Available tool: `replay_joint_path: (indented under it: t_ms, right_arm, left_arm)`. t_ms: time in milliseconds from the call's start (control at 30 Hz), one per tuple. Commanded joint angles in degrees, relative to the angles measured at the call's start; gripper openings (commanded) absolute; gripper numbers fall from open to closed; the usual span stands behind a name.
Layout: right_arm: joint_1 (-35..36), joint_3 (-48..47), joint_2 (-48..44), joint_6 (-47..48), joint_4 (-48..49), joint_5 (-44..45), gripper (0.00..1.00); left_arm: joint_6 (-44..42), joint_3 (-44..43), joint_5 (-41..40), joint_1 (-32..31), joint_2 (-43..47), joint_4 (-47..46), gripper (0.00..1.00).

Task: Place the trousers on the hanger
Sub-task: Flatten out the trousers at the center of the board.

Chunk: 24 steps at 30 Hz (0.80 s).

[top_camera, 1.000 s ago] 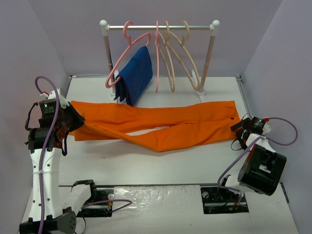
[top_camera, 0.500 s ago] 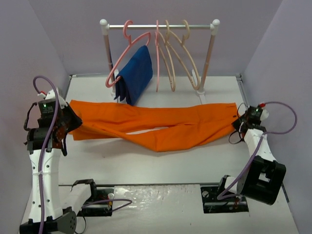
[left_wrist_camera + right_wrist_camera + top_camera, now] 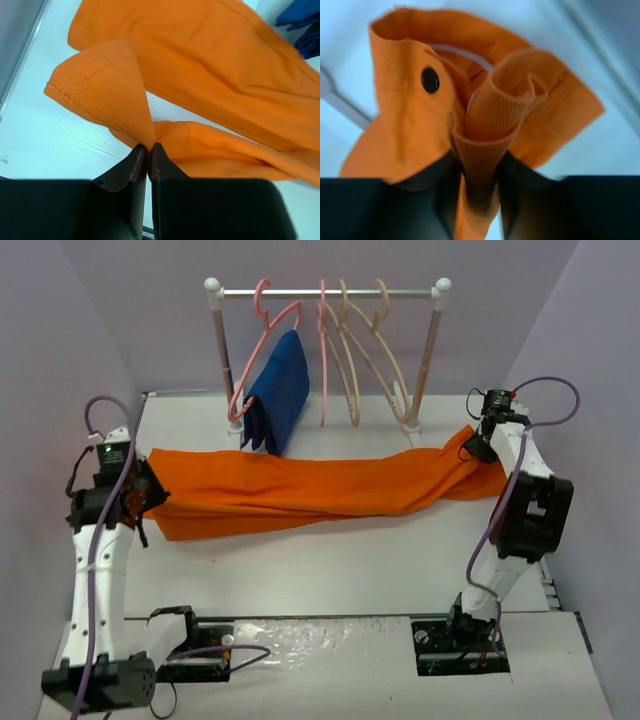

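Robot lab test cell, not a home. White table (image 3: 330,570) was boxed in on three sides by bare lilac panels (image 3: 130,310). Left arm (image 3: 98,570) and right arm (image 3: 528,510) were bolted at the near edge on black base mounts (image 3: 455,645), with purple cables (image 3: 547,379) looping free. Only domestic items: a clothes rack (image 3: 330,294) standing on the table, with hangers and a folded blue cloth on it, and orange trousers (image 3: 300,490) lying in front of it.

A rolled fold of the orange trousers (image 3: 410,125) is clamped between the two dark fingers (image 3: 436,176) of the right pincer (image 3: 477,175). The ribbed waistband is bunched above the grip, with a black button (image 3: 430,80) at its upper left. The pale counter (image 3: 620,145) behind is blurred.
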<state>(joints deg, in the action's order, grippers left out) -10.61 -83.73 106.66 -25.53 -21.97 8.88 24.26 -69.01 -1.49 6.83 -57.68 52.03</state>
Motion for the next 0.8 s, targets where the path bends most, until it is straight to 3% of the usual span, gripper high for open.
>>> replay_joint_path:
  t_ms: [0,67,133,267,433,533,767]
  right_arm:
    - [2.32,-4.26,1.08,2.28,0.85,-3.94,0.50]
    - [2.79,-4.33,-1.23,3.09,2.27,-4.51,0.65]
    - [2.79,-3.93,-3.55,3.29,2.28,-4.50,0.71]
    - [0.31,2.82,-11.80,2.23,4.71,-3.22,0.71]
    - [-6.87,12.73,-18.40,0.66,10.39,-10.20,0.64]
    - [-10.75,16.52,-19.42,0.25,15.25,-16.17,0.61]
    - [-15.24,26.70,-20.80,-2.11,28.54,-19.88,0.59]
  left_arm:
    - [0.88,-0.47,-1.99,0.77,-4.27,-9.84,0.00]
    - [1.56,-0.58,-1.36,0.88,-5.74,-11.48,0.00]
    - [1.76,-0.43,-0.79,0.90,-7.05,-13.20,0.00]
    - [1.33,0.81,-0.22,0.82,-8.49,-15.54,0.00]
    - [0.80,4.55,0.72,0.83,-7.26,-18.17,0.00]
    - [0.76,6.68,2.60,0.85,-6.77,-18.98,0.00]
    - [0.02,7.15,2.89,1.01,-6.48,-18.46,0.00]
